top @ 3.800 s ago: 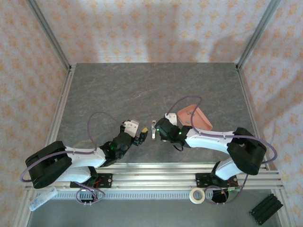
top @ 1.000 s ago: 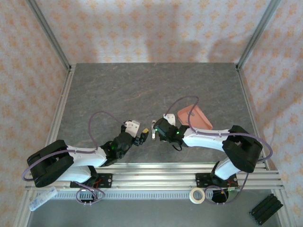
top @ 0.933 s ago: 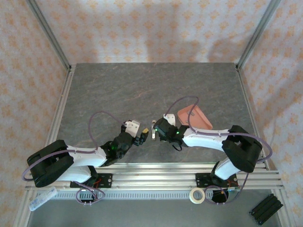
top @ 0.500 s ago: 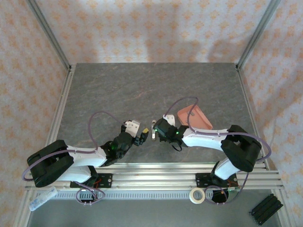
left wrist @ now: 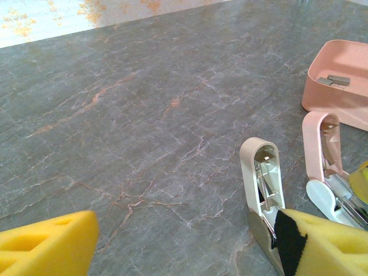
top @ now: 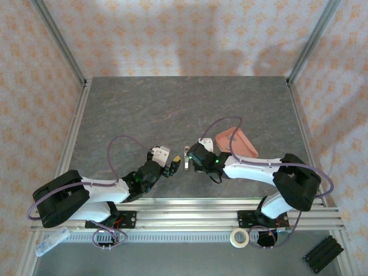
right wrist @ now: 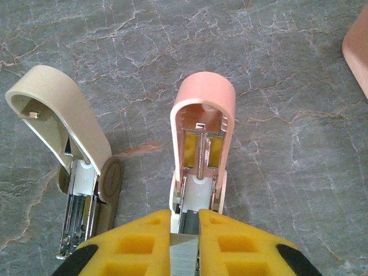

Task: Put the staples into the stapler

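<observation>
While my right gripper (right wrist: 185, 223) is clamped on a thin metal strip (right wrist: 184, 253) that I take for the staples, the pink stapler (right wrist: 202, 109) lies hinged open straight ahead, its channel seemingly running away from the fingers in line with the strip. I judge the feed goes forward along that axis, with the right arm nearer. My left gripper (left wrist: 184, 233) stands wide apart, clear of the beige stapler (left wrist: 261, 184). Spare staples (left wrist: 335, 80) lie in the tray (left wrist: 322, 100).
</observation>
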`<state>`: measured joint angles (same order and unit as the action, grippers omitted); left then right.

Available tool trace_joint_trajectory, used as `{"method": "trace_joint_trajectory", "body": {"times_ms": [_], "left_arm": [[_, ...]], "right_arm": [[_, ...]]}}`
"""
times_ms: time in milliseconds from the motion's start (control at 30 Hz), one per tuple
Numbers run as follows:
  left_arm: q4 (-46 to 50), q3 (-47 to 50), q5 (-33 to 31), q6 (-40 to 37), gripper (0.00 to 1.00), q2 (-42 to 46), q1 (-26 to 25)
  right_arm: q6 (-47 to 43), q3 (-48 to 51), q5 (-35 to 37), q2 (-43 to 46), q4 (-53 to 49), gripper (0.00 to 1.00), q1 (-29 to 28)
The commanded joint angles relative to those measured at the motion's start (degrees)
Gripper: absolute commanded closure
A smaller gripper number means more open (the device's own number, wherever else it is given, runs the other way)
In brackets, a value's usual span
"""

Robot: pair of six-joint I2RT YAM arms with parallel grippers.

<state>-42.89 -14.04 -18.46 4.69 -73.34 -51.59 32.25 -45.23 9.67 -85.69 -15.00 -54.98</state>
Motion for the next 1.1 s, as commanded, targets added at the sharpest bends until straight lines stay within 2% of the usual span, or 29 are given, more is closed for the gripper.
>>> {"method": "trace_joint_trajectory", "body": {"times_ms": [0, 1067], "left_arm": [[-0.81, -0.46, -0.74, 0.74, 0.19, 0.11, 0.42], [-0.67, -0.85, -0.35, 0.59, 0.19, -0.44, 0.44]], "right_arm": [[-0.68, -1.63, 2.57, -0.14, -1.70, 0.84, -0.33], [1.14, 0.84, 0.54, -2.44, 0.10, 0.84, -0.38]]}}
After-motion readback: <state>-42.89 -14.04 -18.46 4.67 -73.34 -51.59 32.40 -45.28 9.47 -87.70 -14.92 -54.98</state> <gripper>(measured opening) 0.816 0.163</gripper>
